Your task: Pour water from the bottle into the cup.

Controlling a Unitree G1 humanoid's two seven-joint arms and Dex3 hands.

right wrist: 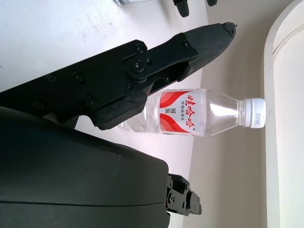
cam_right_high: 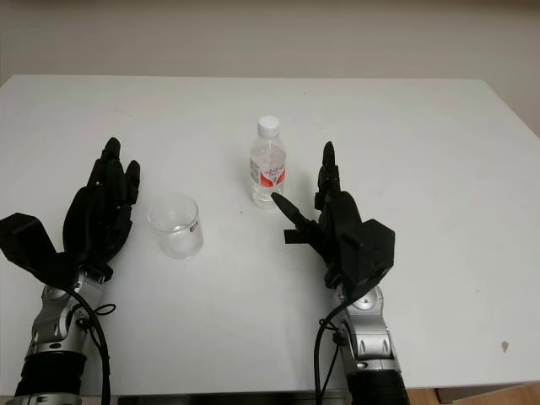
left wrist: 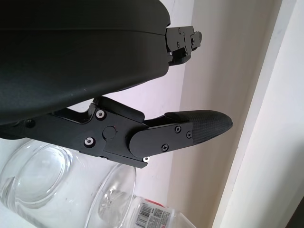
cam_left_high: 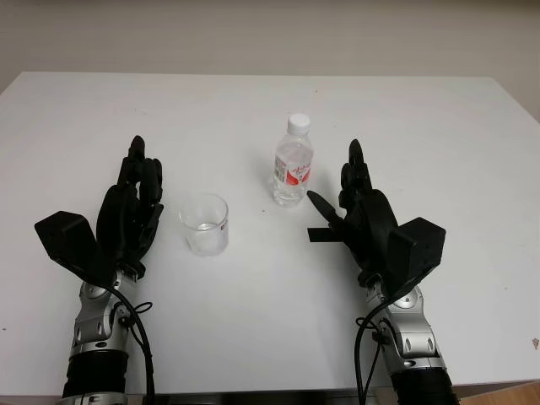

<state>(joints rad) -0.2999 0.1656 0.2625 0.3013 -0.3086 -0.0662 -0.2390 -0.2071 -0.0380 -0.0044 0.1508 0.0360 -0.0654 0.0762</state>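
A small clear plastic bottle (cam_left_high: 293,164) with a white cap and a red label stands upright on the white table (cam_left_high: 270,110), a little past the middle. A clear empty cup (cam_left_high: 205,224) stands to its left and nearer to me. My right hand (cam_left_high: 353,207) is open, just right of the bottle and slightly nearer, not touching it; its thumb points toward the bottle (right wrist: 190,111). My left hand (cam_left_high: 133,202) is open, just left of the cup (left wrist: 52,180), apart from it.
The table's far edge meets a pale wall (cam_left_high: 270,34). The right edge of the table (cam_left_high: 519,105) runs diagonally at the far right. A small speck (cam_left_high: 534,343) lies near the front right corner.
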